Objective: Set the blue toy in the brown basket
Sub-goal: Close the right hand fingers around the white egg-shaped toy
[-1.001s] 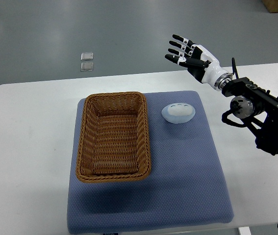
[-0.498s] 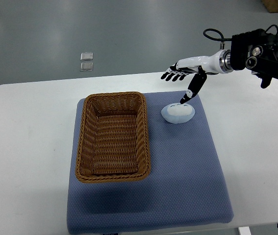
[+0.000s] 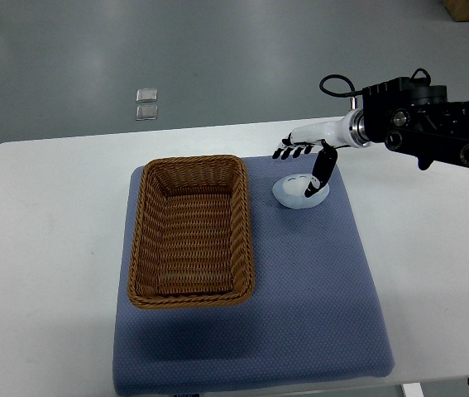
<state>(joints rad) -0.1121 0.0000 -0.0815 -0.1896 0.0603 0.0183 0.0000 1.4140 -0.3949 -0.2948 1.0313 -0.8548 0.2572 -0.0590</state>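
The right hand (image 3: 304,161) is seen reaching in from the right edge, palm down over the far right part of the blue mat (image 3: 300,314). Its four fingers (image 3: 288,152) are held straight and close together, pointing left, just beyond the blue toy (image 3: 300,191). The thumb (image 3: 320,174) is angled down apart from them and appears laid on the toy's right top; a closed grasp is not shown, so the toy is not counted as held. The toy, a pale blue rounded lump, is located directly under and just nearer than the fingers, resting on the mat. The brown basket (image 3: 191,231) is set left of the fingertips, just beside the toy with a narrow strip of mat between; nothing is seen inside it. The basket's raised right rim stands between toy and basket interior. The mat is laid on a white table (image 3: 44,248). Two small clear squares (image 3: 145,104) are noted on the grey floor, close together, far left of the fingers. The left arm is not seen.
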